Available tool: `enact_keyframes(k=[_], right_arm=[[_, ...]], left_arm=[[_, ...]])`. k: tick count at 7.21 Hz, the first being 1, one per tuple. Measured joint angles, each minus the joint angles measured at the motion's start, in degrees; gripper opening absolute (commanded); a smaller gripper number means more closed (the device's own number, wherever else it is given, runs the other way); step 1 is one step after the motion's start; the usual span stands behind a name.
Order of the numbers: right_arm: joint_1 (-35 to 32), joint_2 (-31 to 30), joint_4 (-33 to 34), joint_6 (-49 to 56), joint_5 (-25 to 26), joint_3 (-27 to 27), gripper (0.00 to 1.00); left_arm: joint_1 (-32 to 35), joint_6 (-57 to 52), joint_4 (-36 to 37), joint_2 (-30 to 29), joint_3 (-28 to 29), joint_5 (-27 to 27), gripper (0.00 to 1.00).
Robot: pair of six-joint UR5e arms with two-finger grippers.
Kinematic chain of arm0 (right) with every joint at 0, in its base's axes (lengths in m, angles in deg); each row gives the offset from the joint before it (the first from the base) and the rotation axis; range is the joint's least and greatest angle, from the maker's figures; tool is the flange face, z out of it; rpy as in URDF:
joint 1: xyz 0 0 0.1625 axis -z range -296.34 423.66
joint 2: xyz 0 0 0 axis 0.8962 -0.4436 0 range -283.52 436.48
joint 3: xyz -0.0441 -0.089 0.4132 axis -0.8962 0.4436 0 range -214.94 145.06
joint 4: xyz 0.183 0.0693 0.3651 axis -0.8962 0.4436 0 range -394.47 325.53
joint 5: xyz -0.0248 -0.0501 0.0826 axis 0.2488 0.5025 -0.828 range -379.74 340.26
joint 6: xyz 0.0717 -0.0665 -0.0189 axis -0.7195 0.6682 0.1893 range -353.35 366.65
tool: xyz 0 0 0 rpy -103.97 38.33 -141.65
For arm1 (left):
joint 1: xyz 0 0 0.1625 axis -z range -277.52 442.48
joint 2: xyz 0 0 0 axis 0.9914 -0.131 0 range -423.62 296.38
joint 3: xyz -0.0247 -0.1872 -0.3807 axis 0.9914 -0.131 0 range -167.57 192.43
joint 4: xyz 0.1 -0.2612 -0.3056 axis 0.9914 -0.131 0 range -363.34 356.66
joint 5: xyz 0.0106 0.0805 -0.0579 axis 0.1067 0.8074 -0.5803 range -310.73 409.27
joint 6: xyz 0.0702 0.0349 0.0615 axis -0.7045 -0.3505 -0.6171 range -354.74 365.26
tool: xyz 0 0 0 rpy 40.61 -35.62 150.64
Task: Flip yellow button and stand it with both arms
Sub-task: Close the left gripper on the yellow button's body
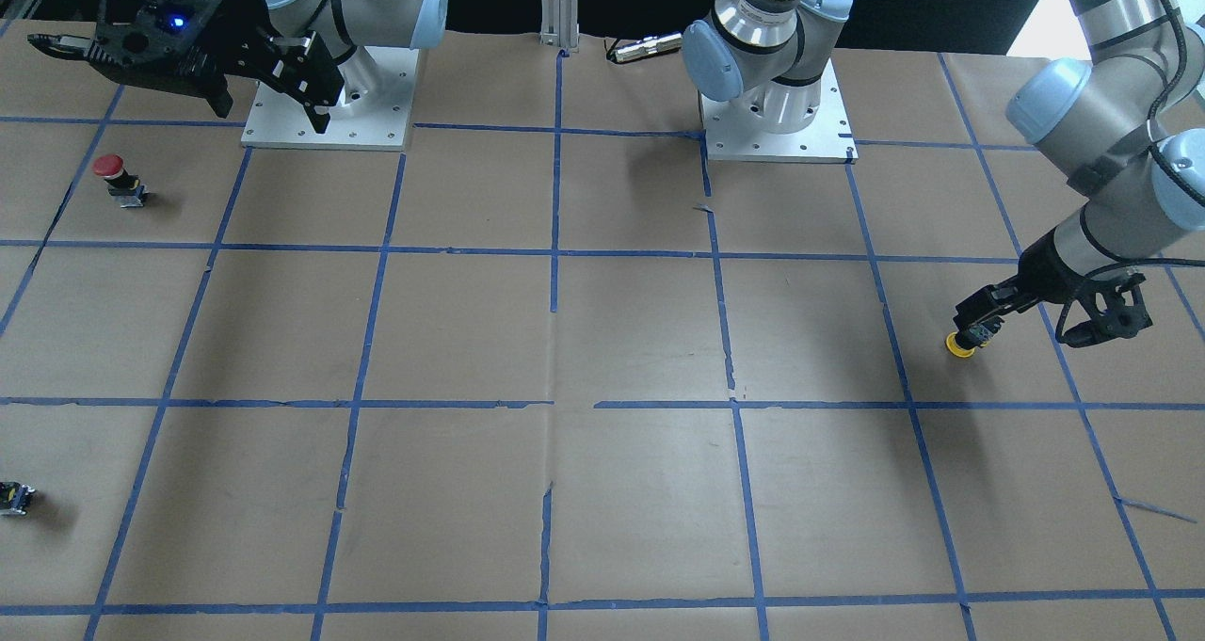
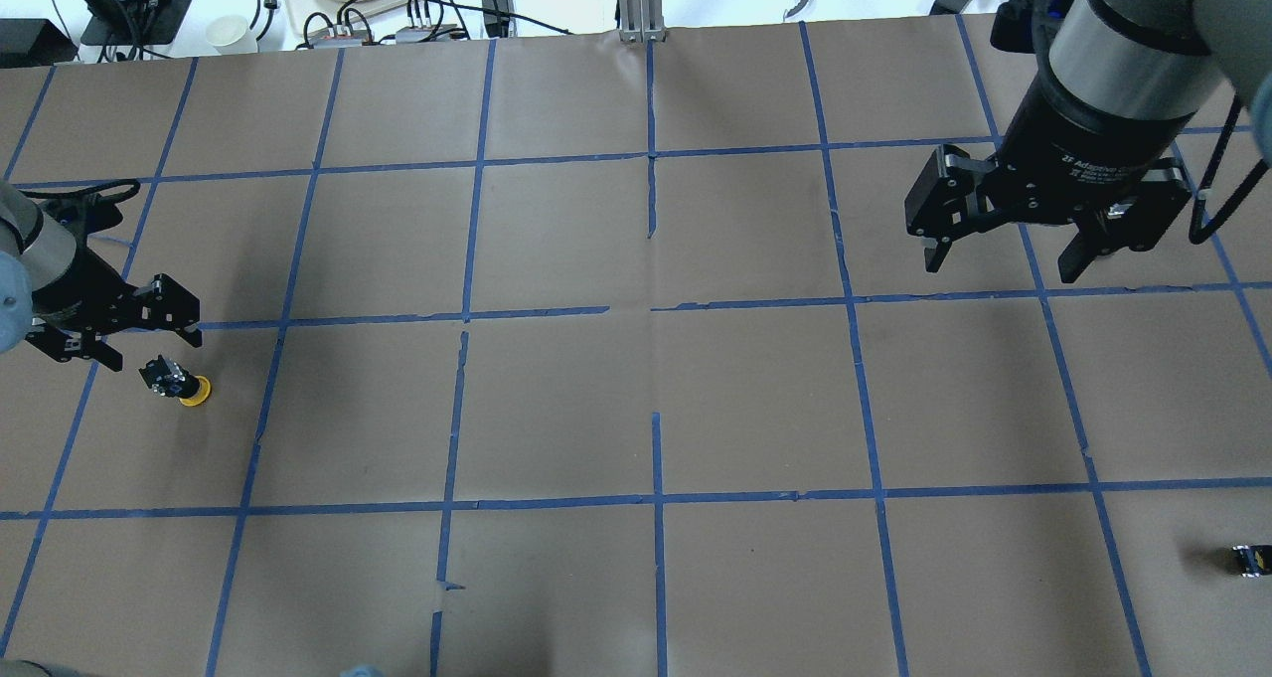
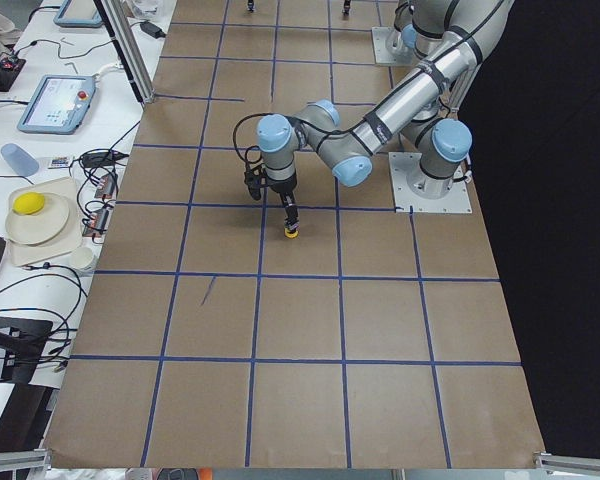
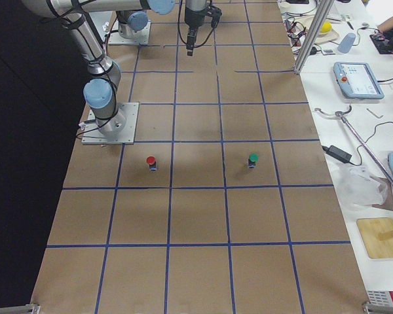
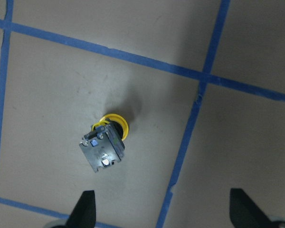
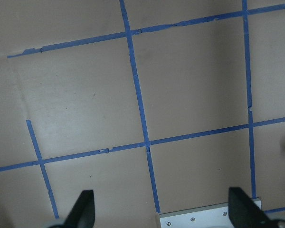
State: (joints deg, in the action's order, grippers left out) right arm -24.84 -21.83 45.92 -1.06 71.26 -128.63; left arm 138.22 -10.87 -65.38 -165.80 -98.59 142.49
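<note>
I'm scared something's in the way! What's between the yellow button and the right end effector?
Nothing. The overhead view shows only brown paper and blue tape lines from the yellow button to the right end effector.

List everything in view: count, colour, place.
table: one, brown paper with blue tape grid, under everything
yellow button: one, yellow cap, grey-black body, cap down, robot's left side
red button: one, red cap, robot's right side, close to the robot
green button: one, green cap, same side, farther out
left gripper: one, black, open, above the yellow button
right gripper: one, black, open, raised on the robot's right
</note>
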Motion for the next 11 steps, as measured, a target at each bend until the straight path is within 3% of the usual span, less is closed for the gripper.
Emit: enact_keyframes(k=[4, 5, 9, 11], right_arm=[[0.0, -0.1, 0.1, 0.0, 0.2, 0.0, 1.0], [0.0, 0.0, 0.2, 0.0, 0.1, 0.1, 1.0], [0.0, 0.0, 0.2, 0.0, 0.1, 0.1, 1.0], [0.0, -0.2, 0.4, -0.4, -0.3, 0.1, 1.0]], left_arm=[[-0.7, 0.0, 1.6, -2.4, -0.3, 0.1, 0.82], [-1.1, 0.0, 1.7, -2.8, -0.3, 0.0, 0.73], [-1.7, 0.0, 1.7, -2.8, -0.3, 0.2, 0.84], [-1.6, 0.0, 1.7, -2.6, 0.1, 1.9, 0.84]])
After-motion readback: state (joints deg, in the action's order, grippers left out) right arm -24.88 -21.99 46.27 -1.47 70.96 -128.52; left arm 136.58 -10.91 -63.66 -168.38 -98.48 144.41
